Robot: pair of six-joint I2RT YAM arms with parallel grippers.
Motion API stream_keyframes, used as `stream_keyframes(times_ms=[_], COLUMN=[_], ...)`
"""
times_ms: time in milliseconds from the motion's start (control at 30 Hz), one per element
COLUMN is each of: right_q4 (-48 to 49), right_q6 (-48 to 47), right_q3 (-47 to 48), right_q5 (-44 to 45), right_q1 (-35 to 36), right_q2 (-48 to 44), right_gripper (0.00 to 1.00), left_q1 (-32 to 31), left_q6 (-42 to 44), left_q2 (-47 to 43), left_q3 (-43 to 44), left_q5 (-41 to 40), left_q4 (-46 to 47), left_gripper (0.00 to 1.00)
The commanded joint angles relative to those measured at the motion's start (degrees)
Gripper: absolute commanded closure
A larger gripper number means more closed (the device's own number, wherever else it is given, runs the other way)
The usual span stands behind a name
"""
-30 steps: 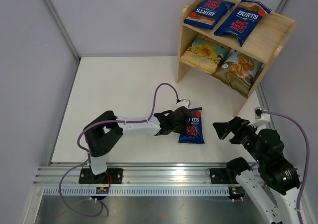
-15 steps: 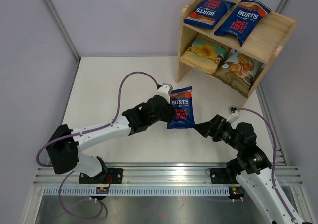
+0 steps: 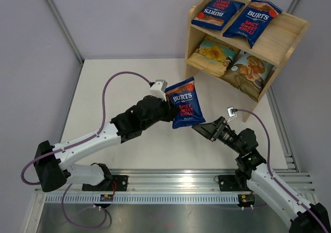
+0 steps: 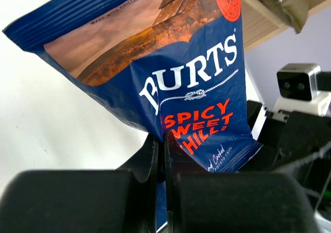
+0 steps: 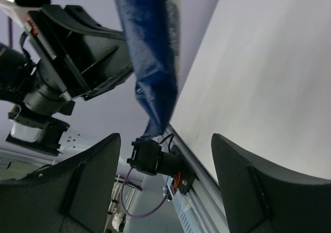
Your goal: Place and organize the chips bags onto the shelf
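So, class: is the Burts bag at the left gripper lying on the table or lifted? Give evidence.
Lifted: the left gripper pinches the Burts bag by its edge, above the table.

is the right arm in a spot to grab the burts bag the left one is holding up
Probably yes: the right pincer stands open just below the lower corner of the Burts bag, with nothing between them. The left pincer grips the bag's side.

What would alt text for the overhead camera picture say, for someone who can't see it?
The left arm's end effector holds a dark blue Burts chips bag above the white table, while the right arm's end effector, open, is poised at its lower edge. A wooden shelf at the back right holds four other bags, two per tier.
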Motion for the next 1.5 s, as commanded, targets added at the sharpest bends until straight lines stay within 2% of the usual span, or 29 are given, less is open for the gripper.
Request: stream_keyframes(times_ms=[0, 100, 233, 367, 600, 700, 867, 933, 1000, 1233, 1267, 1333, 1367, 1400, 1433, 1467], right_q4=[12.5, 15.8, 24.2, 27.5, 29.3, 29.1, 31.9, 31.4, 26.3, 22.2, 22.5, 23.1, 23.1, 23.1, 22.8, 22.9], right_q6=[-2.2, -4.5, -3.7, -4.0, -5.1, -5.5, -4.3, -4.2, -4.0, -5.1, -5.1, -5.3, -5.6, -5.8, -5.8, -5.8], right_q3=[2.2, 4.5, 5.2, 5.9, 6.5, 6.9, 5.7, 5.3, 6.0, 5.4, 5.2, 5.3, 5.9, 6.2, 6.6, 6.9], right_q5=[6.7, 9.5, 11.9, 16.3, 20.2, 18.1, 16.5, 17.8, 22.7, 29.1, 29.2, 28.6, 27.7, 27.3, 26.9, 26.5], right_q1=[6.0, 10.7, 12.0, 12.4, 12.5, 12.4, 12.5, 12.5, 12.5, 12.5, 12.5, 12.5, 12.5, 12.5, 12.5, 12.5], right_q2=[2.2, 7.7, 14.4, 17.5, 17.1, 17.1, 16.1, 14.3, 13.2, 12.0, 12.1, 12.4, 12.4, 12.5, 12.5, 12.5], right_gripper=[0.23, 0.27, 0.44, 0.47, 0.44, 0.4, 0.38, 0.38, 0.39, 0.68, 0.76, 0.85, 0.92, 0.93, 0.94, 0.94], left_q1=[-0.1, -0.1, -0.1, -0.1, -0.1, -0.1, -0.1, -0.1, -0.1, -0.1, -0.1, -0.1, -0.1, -0.1, -0.1, -0.1], left_q6=[-4.1, -4.3, -4.6, -5.0, -1.3, -0.4, 0.4, 0.9, 1.4, 1.7, 2.2, 3.0, 3.6, 3.9, 4.1, 4.4], left_q2=[-2.3, -1.6, -1.1, -0.8, 0.7, 1.4, 2.4, 2.9, 3.5, 3.5, 3.4, 3.0, 2.8, 2.6, 2.0, 1.8], left_q3=[3.0, 4.6, 5.1, 5.0, 7.1, 7.9, 9.0, 9.6, 9.4, 10.0, 10.1, 10.7, 10.9, 10.9, 11.0, 11.6], left_q5=[-0.8, -0.1, 2.4, 4.4, 4.4, 2.7, 1.8, 2.4, 4.5, 5.6, 5.4, 5.1, 4.6, 4.3, 3.9, 1.3], left_q4=[2.8, 3.2, 4.2, 4.4, 1.6, 0.5, 0.3, 0.3, 2.2, 1.9, 1.7, 1.2, 0.6, 0.4, 0.1, -1.8], left_gripper=[1.0, 1.0, 1.0, 1.0, 1.0, 1.0, 1.0, 1.0, 1.0, 1.0, 1.0, 0.99, 0.95, 0.91, 0.84, 0.72])
